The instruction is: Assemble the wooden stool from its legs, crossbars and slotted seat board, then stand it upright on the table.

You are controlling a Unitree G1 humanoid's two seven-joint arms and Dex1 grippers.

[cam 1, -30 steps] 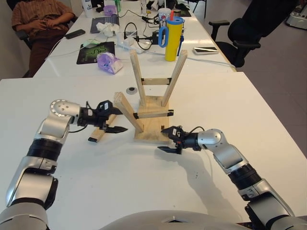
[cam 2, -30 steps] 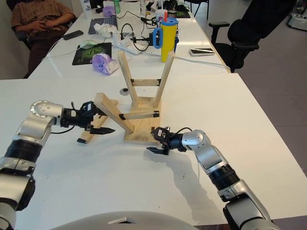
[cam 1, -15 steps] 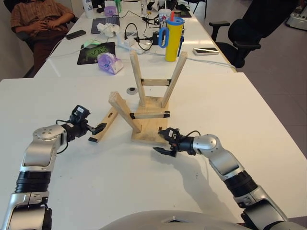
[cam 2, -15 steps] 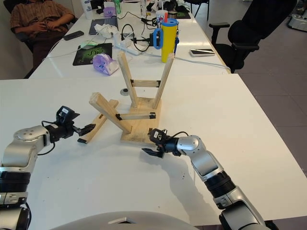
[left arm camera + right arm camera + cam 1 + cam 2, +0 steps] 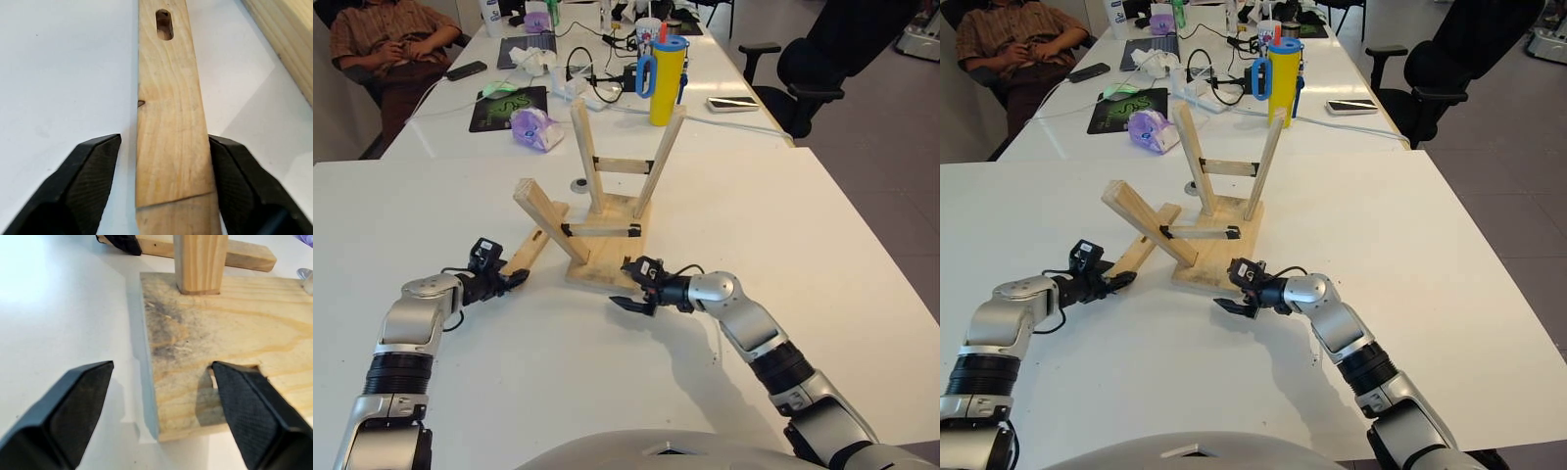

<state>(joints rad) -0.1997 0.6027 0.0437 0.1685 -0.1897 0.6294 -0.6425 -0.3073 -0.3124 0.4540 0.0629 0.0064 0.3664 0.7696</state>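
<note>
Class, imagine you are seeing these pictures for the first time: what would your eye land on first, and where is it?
The half-built stool rests upside down on its seat board in the middle of the table. To its left a loose leg lies flat, with the open left hand straddling its near end. The open right hand sits at the board's near edge.
</note>
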